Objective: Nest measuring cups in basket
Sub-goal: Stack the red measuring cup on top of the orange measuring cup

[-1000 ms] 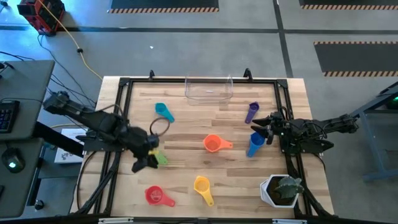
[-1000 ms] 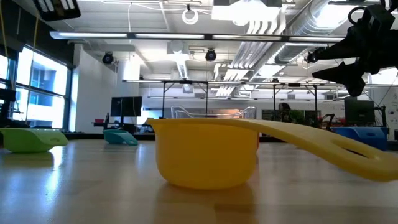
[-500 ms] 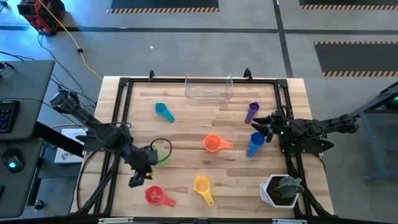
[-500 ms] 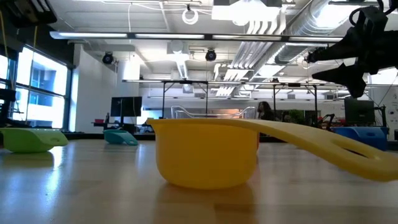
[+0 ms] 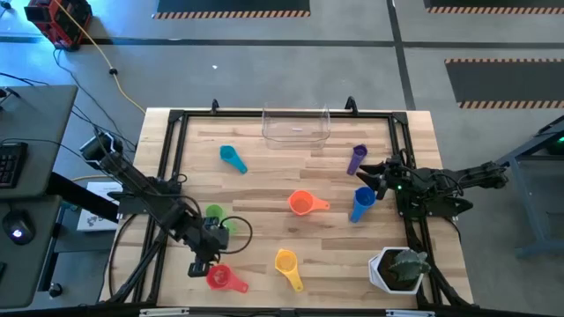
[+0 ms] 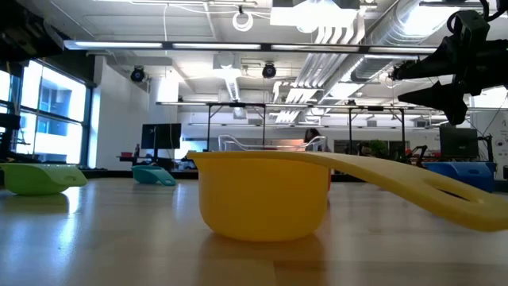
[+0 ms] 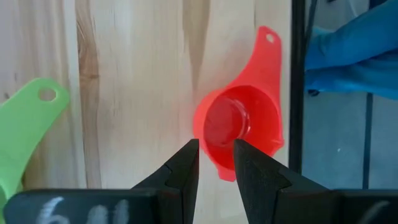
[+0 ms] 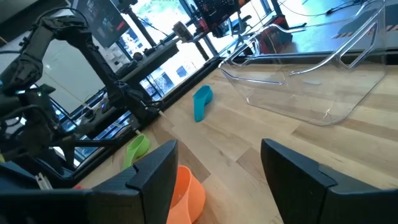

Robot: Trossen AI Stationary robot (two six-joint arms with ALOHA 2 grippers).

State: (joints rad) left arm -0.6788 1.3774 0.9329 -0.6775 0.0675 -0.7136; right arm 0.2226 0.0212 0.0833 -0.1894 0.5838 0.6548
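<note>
High view, cups: seven lie scattered on the tabletop (image 5: 264,189). Teal cup (image 5: 232,158) points its handle toward the front right. Purple cup (image 5: 356,158) has its long axis running front to back. Blue cup (image 5: 362,203) likewise. Orange cup (image 5: 304,203) points its handle right. Yellow cup (image 5: 286,263) points its handle front right. Red cup (image 5: 220,277) points its handle right. Green cup (image 5: 218,220) lies just behind the left arm's wrist.
High view, basket: the clear basket (image 5: 296,126) sits empty at the middle of the far edge.
High view, pincers: the left pincer (image 5: 204,265) hangs at the red cup; a second ago it was farther back, over the green cup. The right pincer (image 5: 368,180) waits between the purple and blue cups, unmoved.
High view, other: a potted plant (image 5: 398,269) stands in the front right corner.
Low view: only the yellow cup (image 6: 266,193) is near, bowl upright, handle stretching right; green (image 6: 41,177) and teal (image 6: 155,175) sit far left.
Left wrist view: the left pincer (image 7: 216,163) stands narrowly parted, holding nothing, its tips over the red cup's (image 7: 239,127) rim; the green handle (image 7: 25,134) lies alongside.
Right wrist view: the right pincer (image 8: 217,180) stands wide and empty, facing the basket (image 8: 305,74).
</note>
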